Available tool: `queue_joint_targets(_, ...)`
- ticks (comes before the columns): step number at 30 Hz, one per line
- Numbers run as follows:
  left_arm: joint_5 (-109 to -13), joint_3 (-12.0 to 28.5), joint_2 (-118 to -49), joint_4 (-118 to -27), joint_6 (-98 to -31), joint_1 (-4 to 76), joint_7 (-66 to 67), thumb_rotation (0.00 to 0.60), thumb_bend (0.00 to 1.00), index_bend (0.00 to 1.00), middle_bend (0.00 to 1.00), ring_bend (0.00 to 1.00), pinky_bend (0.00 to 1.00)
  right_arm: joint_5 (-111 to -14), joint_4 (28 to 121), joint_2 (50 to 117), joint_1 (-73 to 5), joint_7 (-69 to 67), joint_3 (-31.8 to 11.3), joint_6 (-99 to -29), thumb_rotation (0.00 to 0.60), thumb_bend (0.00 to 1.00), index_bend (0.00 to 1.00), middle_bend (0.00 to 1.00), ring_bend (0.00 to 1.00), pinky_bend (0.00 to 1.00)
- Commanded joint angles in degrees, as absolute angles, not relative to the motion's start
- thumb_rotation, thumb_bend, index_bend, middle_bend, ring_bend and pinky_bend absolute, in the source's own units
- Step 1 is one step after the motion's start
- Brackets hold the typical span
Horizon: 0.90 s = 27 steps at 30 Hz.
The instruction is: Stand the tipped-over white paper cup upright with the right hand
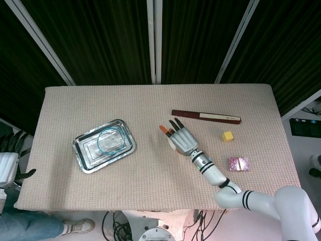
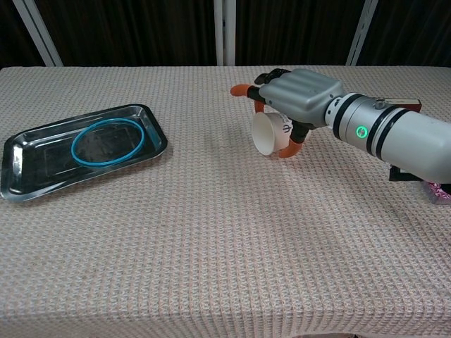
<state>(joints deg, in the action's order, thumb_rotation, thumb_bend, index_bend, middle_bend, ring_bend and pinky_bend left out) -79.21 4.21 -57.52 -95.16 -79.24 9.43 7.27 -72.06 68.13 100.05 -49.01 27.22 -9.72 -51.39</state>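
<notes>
The white paper cup [image 2: 268, 133] lies on its side on the cloth, its mouth turned to the left and toward the chest camera. My right hand [image 2: 299, 94] lies over it from the right. The fingers [image 2: 248, 89] stretch out past the rim, and the thumb [image 2: 291, 147] curves down against the cup's near side. In the head view the right hand [image 1: 181, 138] hides nearly all of the cup [image 1: 172, 144]. The cup still rests on the table. My left hand [image 1: 10, 153] hangs off the table's left edge, holding nothing.
A metal tray [image 2: 28, 176] holding a blue ring [image 2: 108, 141] sits at the left. Behind the right hand lies a long dark red box [image 1: 205, 116]. A yellow cube [image 1: 227, 135] and a pink sparkly block [image 1: 238, 163] lie to its right.
</notes>
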Motion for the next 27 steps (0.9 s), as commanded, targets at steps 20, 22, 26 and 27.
queue_joint_targets(20, -79.41, 4.02, -57.66, -95.01, -78.93, 9.56, 7.58, 0.6, 0.1, 0.0, 0.0, 0.0, 0.04, -74.67, 76.61, 94.85, -41.09, -30.2, -13.28, -53.02, 0.6, 0.18, 0.09, 0.45, 0.06, 0.0)
queue_joint_targets(22, -79.41, 4.02, -57.71, -95.02, -78.98, 9.54, 7.63, 0.6, 0.1, 0.0, 0.0, 0.0, 0.04, -74.32, 75.69, 94.59, -39.93, -40.22, -13.24, -50.77, 0.6, 0.18, 0.09, 0.45, 0.06, 0.0)
queue_joint_targets(26, -79.27, 3.99, -57.8, -95.0, -78.72, 9.63, 7.89, 0.6, 0.1, 0.0, 0.0, 0.0, 0.04, -77.15, 71.88, 94.75, -39.13, -50.78, -11.89, -49.11, 0.6, 0.17, 0.09, 0.45, 0.06, 0.0)
queue_joint_targets(27, -79.19, 3.95, -57.78, -95.07, -78.55, 9.67, 7.83, 0.6, 0.1, 0.0, 0.0, 0.0, 0.04, -78.03, 70.97, 94.94, -39.0, -52.29, -11.43, -49.19, 0.6, 0.17, 0.09, 0.45, 0.06, 0.0)
